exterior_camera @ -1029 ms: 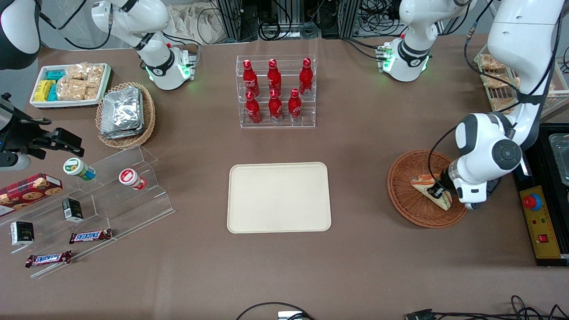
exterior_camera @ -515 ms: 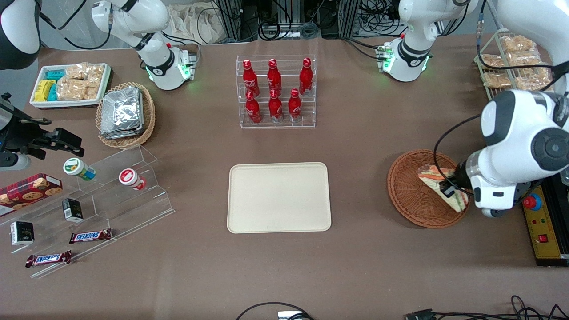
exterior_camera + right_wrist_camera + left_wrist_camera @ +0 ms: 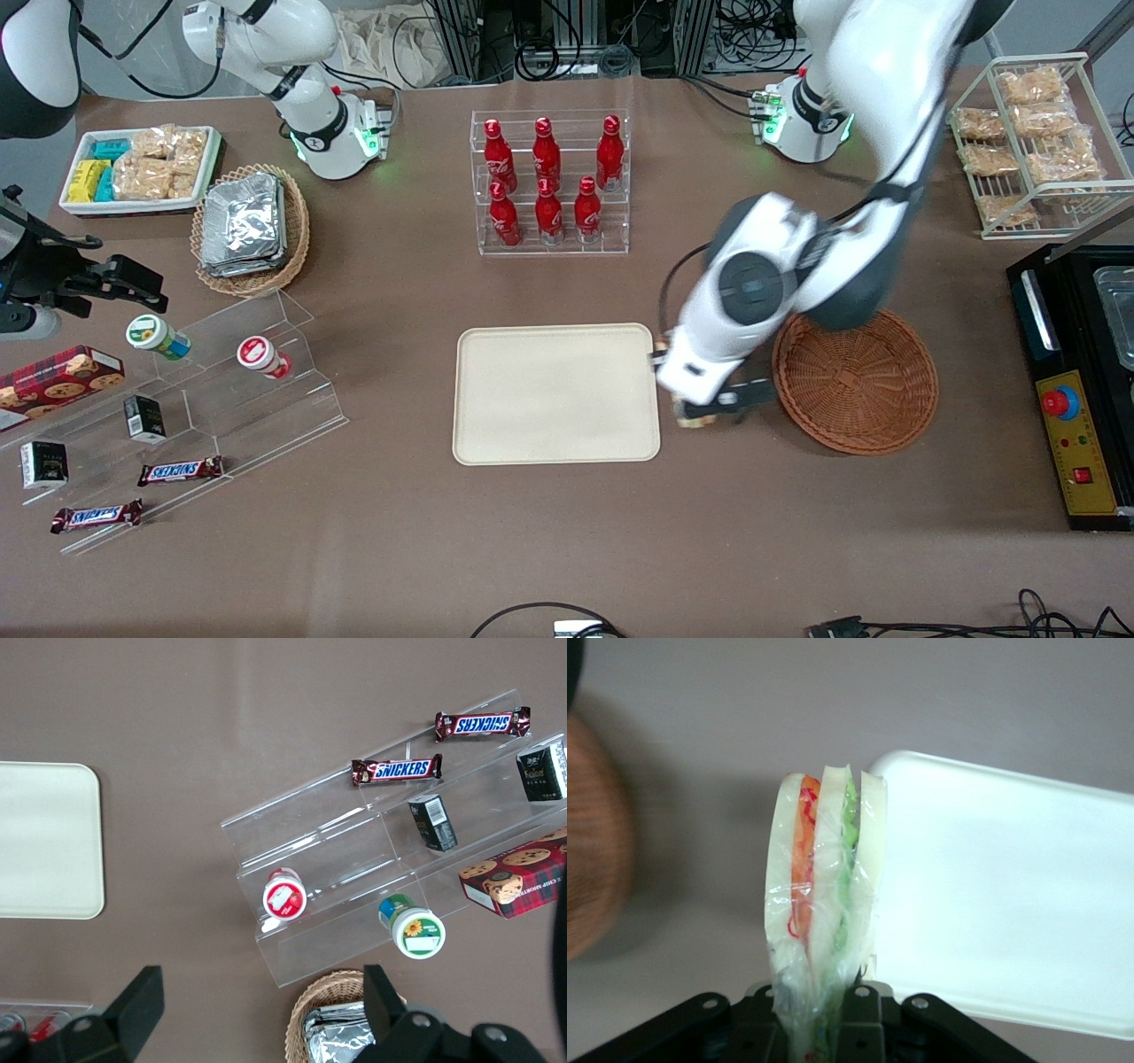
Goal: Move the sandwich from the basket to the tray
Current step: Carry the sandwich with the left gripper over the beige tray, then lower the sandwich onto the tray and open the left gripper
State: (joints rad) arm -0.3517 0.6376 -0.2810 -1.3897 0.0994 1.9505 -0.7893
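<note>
Halfway, roughly: sandwich (image 3: 824, 904) is out of the basket (image 3: 855, 381) and clamped upright between the gripper (image 3: 700, 416) fingers, held in the air between basket and tray (image 3: 556, 392), just beside the tray's edge nearest the basket (wrist view shows the tray corner right next to the wedge). Basket looks empty, tray bare. Left to do, as I judge it: carry over the tray surface, lower, release, retract; nothing is set down yet

The arm hides most of the sandwich (image 3: 690, 419); the basket (image 3: 594, 873) is blurred.
</note>
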